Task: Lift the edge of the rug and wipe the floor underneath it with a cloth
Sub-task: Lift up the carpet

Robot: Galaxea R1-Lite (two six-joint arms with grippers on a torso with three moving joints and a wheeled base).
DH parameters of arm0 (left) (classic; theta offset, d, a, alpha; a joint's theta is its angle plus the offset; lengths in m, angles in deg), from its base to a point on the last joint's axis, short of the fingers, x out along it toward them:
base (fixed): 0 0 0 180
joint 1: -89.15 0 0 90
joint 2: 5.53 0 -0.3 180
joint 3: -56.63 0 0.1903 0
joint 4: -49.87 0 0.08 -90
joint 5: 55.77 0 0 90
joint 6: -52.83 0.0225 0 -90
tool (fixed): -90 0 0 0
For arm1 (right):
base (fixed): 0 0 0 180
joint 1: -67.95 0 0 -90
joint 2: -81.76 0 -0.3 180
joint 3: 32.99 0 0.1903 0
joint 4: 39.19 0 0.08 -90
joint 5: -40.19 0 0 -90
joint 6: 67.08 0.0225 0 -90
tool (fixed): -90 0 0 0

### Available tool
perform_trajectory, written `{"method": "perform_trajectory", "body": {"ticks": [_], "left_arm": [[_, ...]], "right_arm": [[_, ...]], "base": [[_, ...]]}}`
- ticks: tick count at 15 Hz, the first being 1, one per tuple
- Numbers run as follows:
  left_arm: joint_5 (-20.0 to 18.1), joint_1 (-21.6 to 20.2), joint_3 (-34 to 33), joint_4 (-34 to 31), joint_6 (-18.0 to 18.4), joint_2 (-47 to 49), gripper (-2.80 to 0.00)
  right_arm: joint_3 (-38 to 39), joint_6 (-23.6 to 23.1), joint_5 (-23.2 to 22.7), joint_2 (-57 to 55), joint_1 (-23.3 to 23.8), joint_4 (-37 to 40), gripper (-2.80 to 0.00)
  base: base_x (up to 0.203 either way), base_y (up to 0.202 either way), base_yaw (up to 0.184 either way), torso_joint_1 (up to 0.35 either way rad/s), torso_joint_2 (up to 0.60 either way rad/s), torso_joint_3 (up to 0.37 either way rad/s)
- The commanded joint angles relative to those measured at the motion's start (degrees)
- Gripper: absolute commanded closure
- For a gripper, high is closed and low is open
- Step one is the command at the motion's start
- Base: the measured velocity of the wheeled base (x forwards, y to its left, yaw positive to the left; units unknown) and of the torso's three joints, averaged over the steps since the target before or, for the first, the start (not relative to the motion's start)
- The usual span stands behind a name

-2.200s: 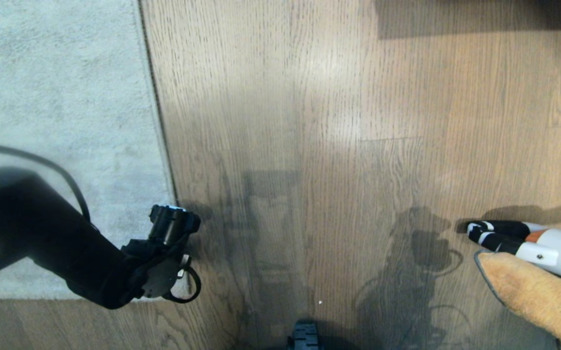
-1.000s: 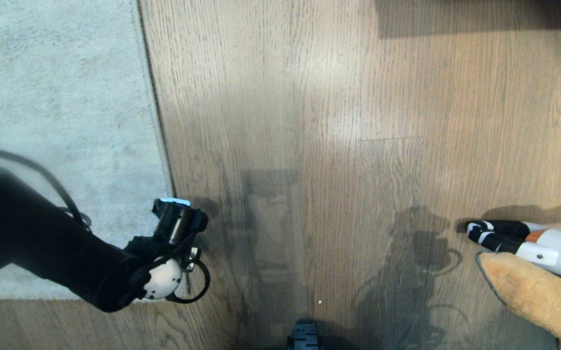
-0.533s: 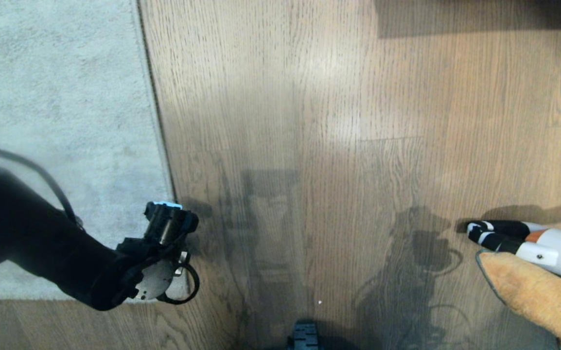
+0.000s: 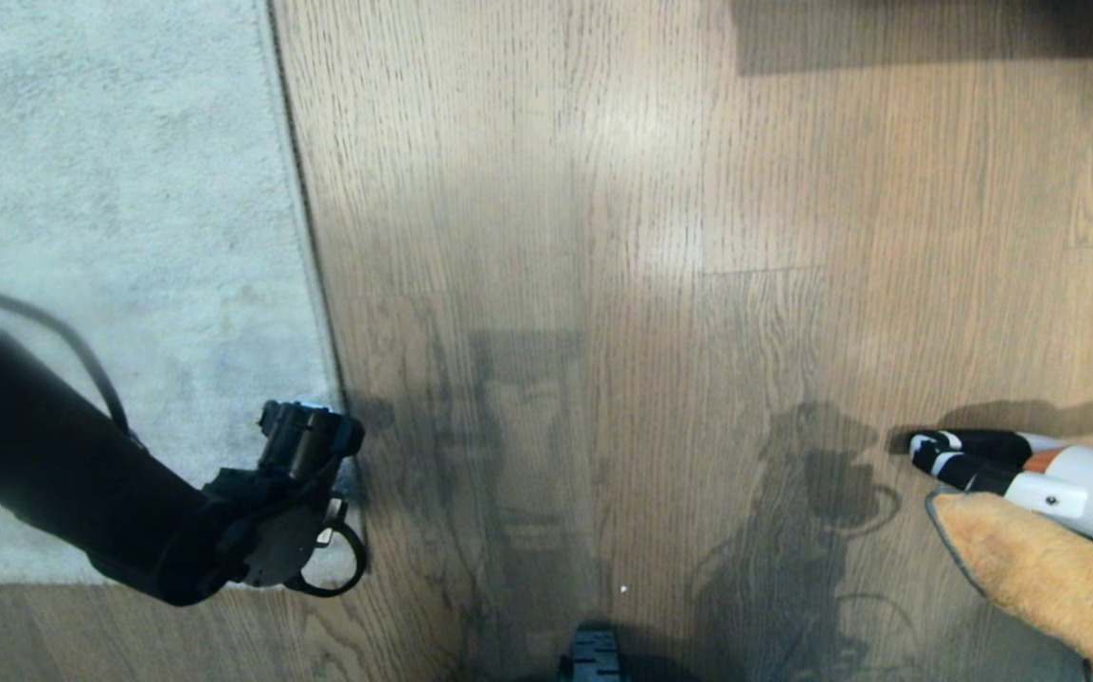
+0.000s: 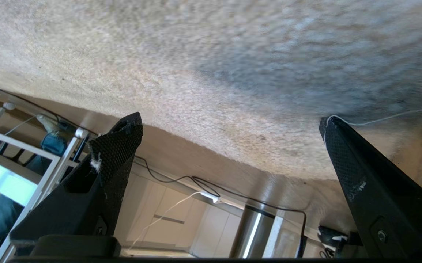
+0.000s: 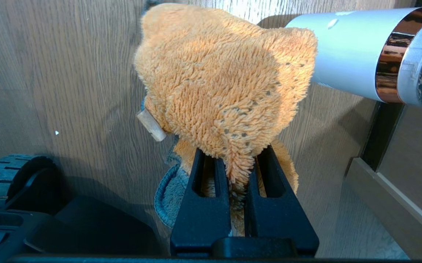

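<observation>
- L gripper [image 5: 229, 128] slid left over the rug vs a sec ago; jaws wide, nothing in them, low over the rug edge [image 4: 319, 313].
- Rug: pale grey short pile, lying flat on the floor [image 4: 651, 237], wood-grain planks w/ slight sheen.
- R gripper [image 6: 238, 160] parked at right, jaws pinched on the cloth [image 6: 225, 87], fuzzy orange, dark trim.

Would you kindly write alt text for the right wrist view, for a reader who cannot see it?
The right gripper, shut, pinches a fuzzy orange cloth that bunches up above its black fingers, over the wood-grain floor. A pale cylinder with a copper band lies beyond the cloth, and a black wheel shows at one edge.
</observation>
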Motion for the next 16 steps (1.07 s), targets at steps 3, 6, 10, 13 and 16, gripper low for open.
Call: {"method": "perform_trajectory", "body": {"ticks": [3, 6, 10, 13, 16], "left_arm": [[0.1, 1.0, 1.4, 1.3, -0.7, 0.4, -2.80], [-0.1, 2.3, 2.1, 1.1, -1.0, -1.0, -2.80], [-0.1, 4.1, 2.1, 0.2, -1.5, -4.1, -2.80], [0.3, 4.1, 2.4, 0.0, -1.3, -5.3, -2.80], [0.4, 2.7, 2.0, 0.1, -0.5, -4.8, -2.80]], "right_arm": [[0.0, 0.0, 0.0, -0.1, 0.0, 0.0, 0.00], [0.0, 0.0, -0.1, -0.1, 0.0, 0.0, 0.00], [0.0, 0.0, -0.1, -0.1, 0.0, 0.0, 0.00], [0.0, 0.0, -0.1, -0.1, 0.0, 0.0, 0.00], [0.0, 0.0, -0.1, -0.1, 0.0, 0.0, 0.00]], "base": [[0.000, 0.000, 0.000, 0.000, 0.00, 0.000], [0.000, 0.000, 0.000, 0.000, 0.00, 0.000], [0.000, 0.000, 0.000, 0.000, 0.00, 0.000], [0.000, 0.000, 0.000, 0.000, 0.00, 0.000], [0.000, 0.000, 0.000, 0.000, 0.00, 0.000]]}}
